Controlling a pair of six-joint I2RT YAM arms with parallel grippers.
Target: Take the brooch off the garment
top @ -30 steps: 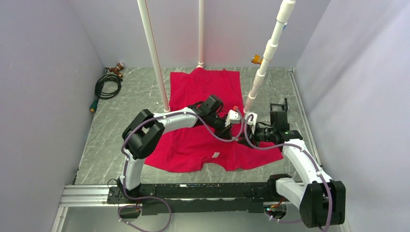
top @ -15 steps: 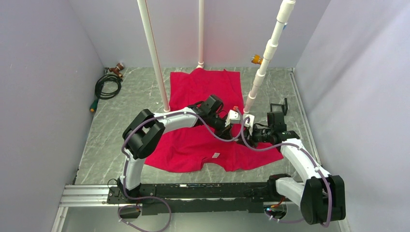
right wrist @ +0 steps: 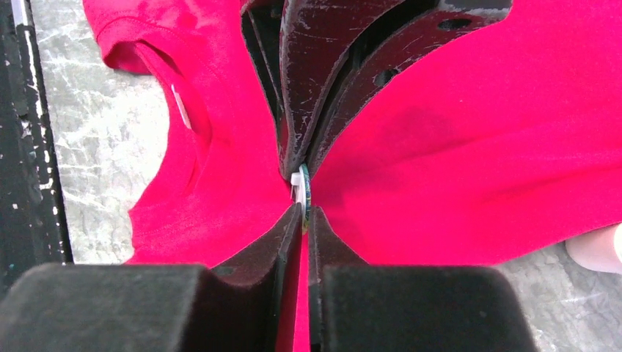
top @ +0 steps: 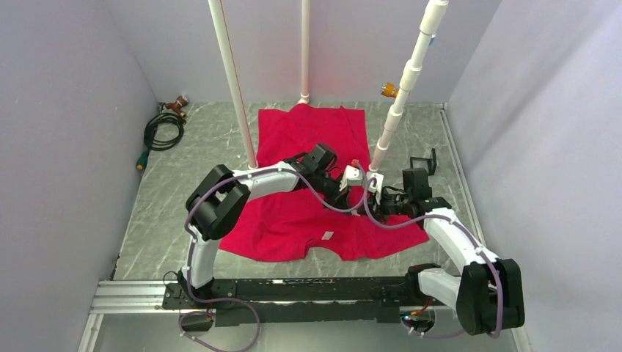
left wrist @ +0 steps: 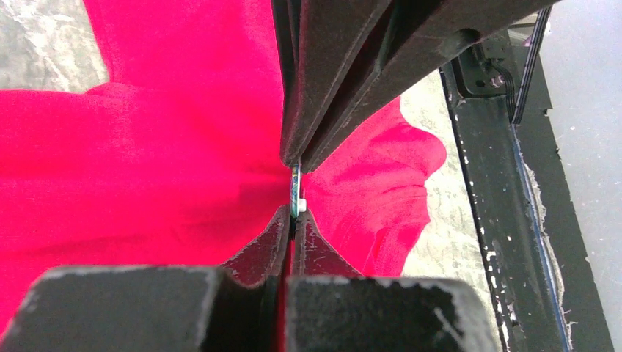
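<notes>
The brooch (left wrist: 295, 187), seen edge-on, was held in the air above the garment (left wrist: 147, 183). Left gripper (left wrist: 293, 220) jaws were pinched on it from 9 o'clock and right gripper (right wrist: 302, 213) jaws from 3 o'clock, with it already off the garment.

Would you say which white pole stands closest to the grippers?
The jointed right-hand pole: its foot stands beside the left gripper and right gripper; the smooth left pole and middle pole stand farther off.
</notes>
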